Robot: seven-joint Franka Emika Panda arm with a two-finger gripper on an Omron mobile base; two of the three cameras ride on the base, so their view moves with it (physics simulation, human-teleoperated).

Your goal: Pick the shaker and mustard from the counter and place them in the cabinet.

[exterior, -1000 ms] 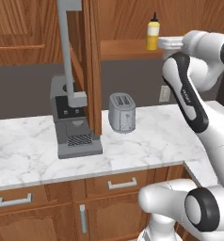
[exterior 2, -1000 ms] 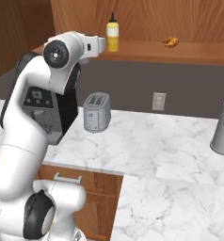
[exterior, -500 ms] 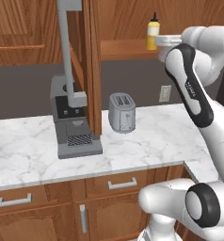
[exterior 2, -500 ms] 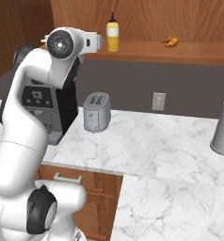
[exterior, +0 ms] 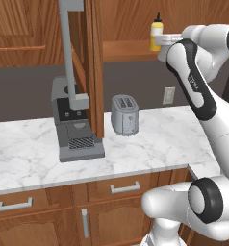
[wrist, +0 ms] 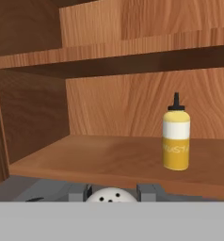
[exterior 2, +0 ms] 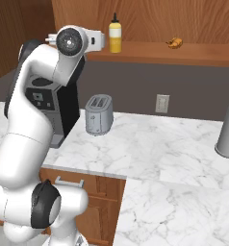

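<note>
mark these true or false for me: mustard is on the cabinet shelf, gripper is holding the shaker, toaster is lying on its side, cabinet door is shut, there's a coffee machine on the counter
1. The mustard stands upright on the shelf of the cabinet. True.
2. The gripper is shut on the shaker. True: in the hand view the shaker's holed cap sits between the fingertips.
3. The toaster lies on its side. False: it stands upright on the counter, slots facing up.
4. The cabinet door is shut. False: it is swung open, edge-on to the left base view.
5. A coffee machine stands on the counter. True: it sits left of the toaster.
</note>
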